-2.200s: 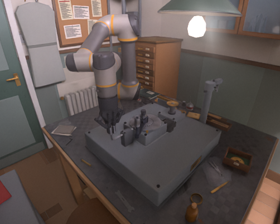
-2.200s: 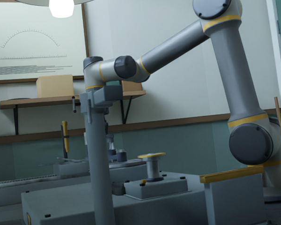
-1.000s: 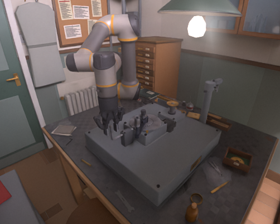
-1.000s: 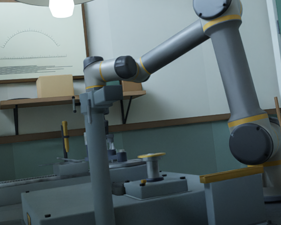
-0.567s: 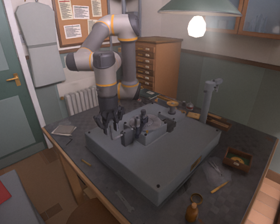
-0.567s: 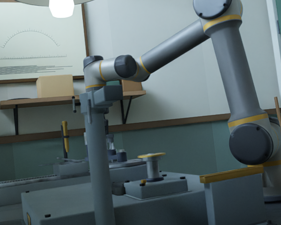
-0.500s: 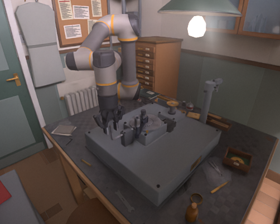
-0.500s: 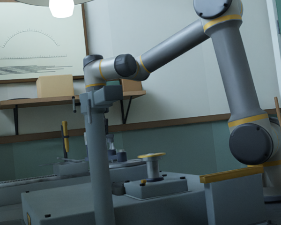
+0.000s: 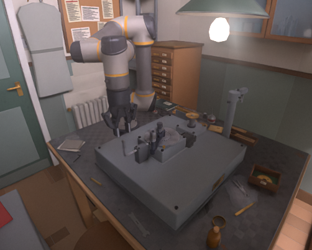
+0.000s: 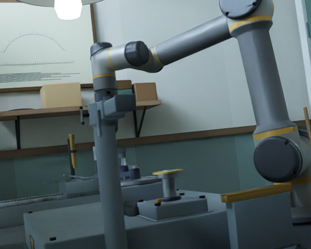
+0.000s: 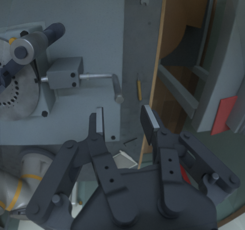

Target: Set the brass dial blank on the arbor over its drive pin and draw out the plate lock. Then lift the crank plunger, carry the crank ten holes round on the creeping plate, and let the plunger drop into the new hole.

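My gripper (image 9: 123, 134) (image 11: 124, 119) hangs over the left rear corner of the grey machine base (image 9: 171, 166), pointing down. The brass dial blank (image 9: 192, 115) (image 10: 167, 171) sits on top of the arbor at the far side of the base. The plate lock (image 9: 129, 152) (image 11: 100, 77) is a steel rod with a bent handle, sticking out of a small grey block just ahead of my fingers. The drilled creeping plate (image 9: 173, 136) (image 11: 16, 92) lies beyond it. The crank with its plunger knob (image 9: 158, 130) (image 11: 25, 49) stands over the plate. My gripper is partly open and holds nothing.
A wooden drawer cabinet (image 9: 176, 73) and a radiator (image 9: 89, 112) stand behind the bench. A grey post (image 9: 233, 112) (image 10: 109, 171) rises at the right rear of the base and hides my gripper from the second side camera. A tray (image 9: 264, 178), a bottle (image 9: 213, 238) and small tools lie on the benchtop.
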